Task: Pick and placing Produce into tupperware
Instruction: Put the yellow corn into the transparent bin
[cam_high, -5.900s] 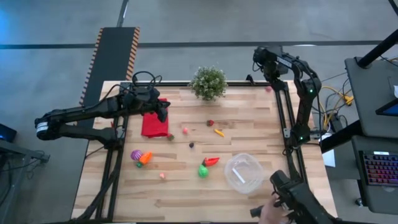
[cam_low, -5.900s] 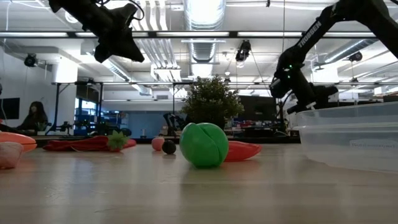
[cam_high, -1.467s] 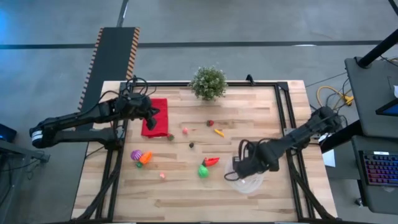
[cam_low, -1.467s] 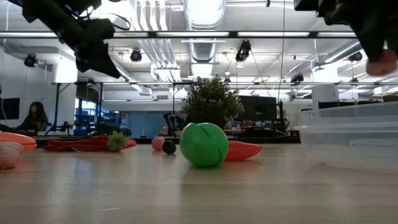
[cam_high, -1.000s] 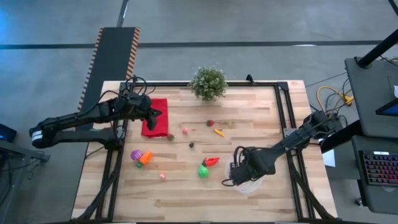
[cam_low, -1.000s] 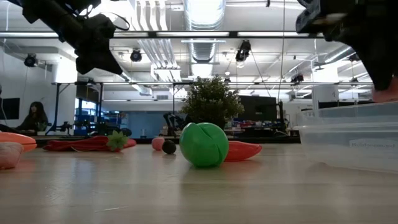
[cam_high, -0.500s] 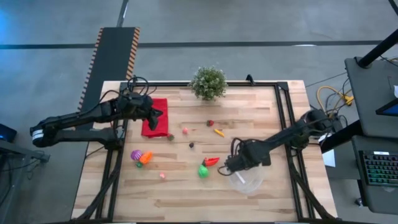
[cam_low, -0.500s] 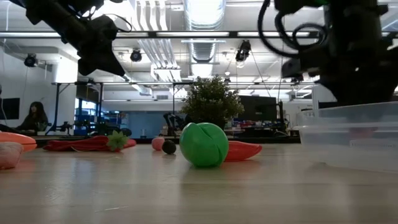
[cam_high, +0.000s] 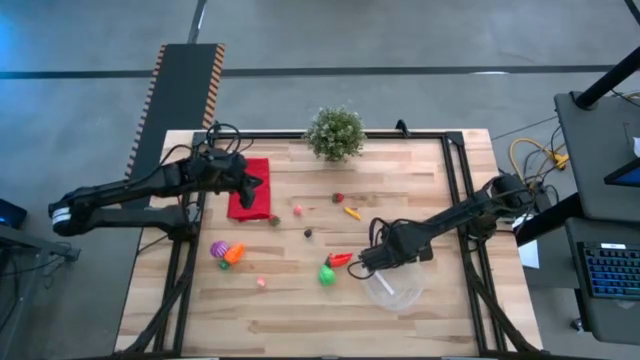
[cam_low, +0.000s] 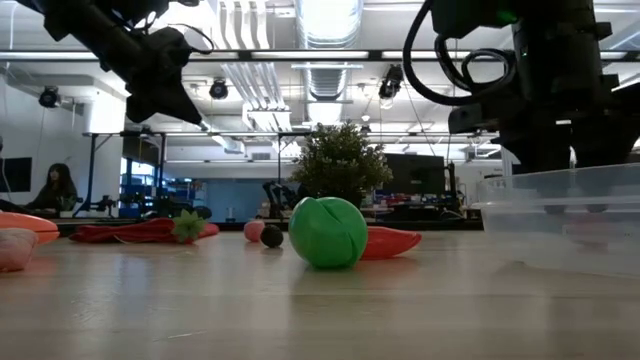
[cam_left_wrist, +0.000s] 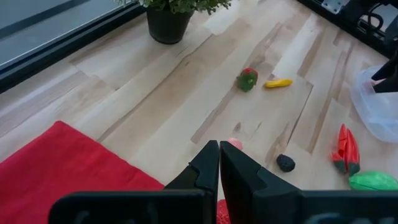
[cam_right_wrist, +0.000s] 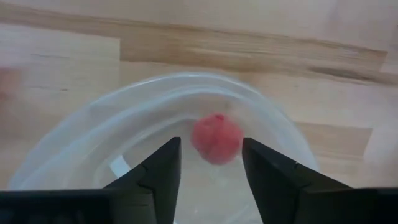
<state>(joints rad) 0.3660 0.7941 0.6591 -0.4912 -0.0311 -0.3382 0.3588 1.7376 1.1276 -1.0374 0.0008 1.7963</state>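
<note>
Now the right gripper (cam_right_wrist: 210, 171) hangs over the tupperware (cam_high: 395, 283), fingers spread apart and holding nothing. A second and a half ago the low view showed a pinkish-red piece pinched at its tip; that piece, the pink-red produce (cam_right_wrist: 216, 138), now lies inside the bowl, seen between the open fingers in the right wrist view and apart from both. Judgement: one drop done, release complete.

Over the last second the right arm has also shifted toward the left rim of the bowl, on the side of the red pepper (cam_high: 340, 259) and green piece (cam_high: 326, 275), which lie just beside the container on the surface (cam_high: 290, 310). Likely next target is one of these; not confirmed.

Left gripper (cam_left_wrist: 219, 163) hovers over the edge of the red cloth (cam_high: 248, 190), fingers pressed together, empty. Position unchanged across the last 1.5 s; arm waiting.

Still outside the bowl:
- purple and orange pieces (cam_high: 226, 251) near the left edge
- small pink piece (cam_high: 261, 283)
- dark berry (cam_high: 308, 233)
- pink piece (cam_high: 298, 210)
- yellow piece (cam_high: 352, 212)
- red-green piece (cam_high: 338, 198)

Potted plant (cam_high: 335, 132) at the far edge, untouched.
</note>
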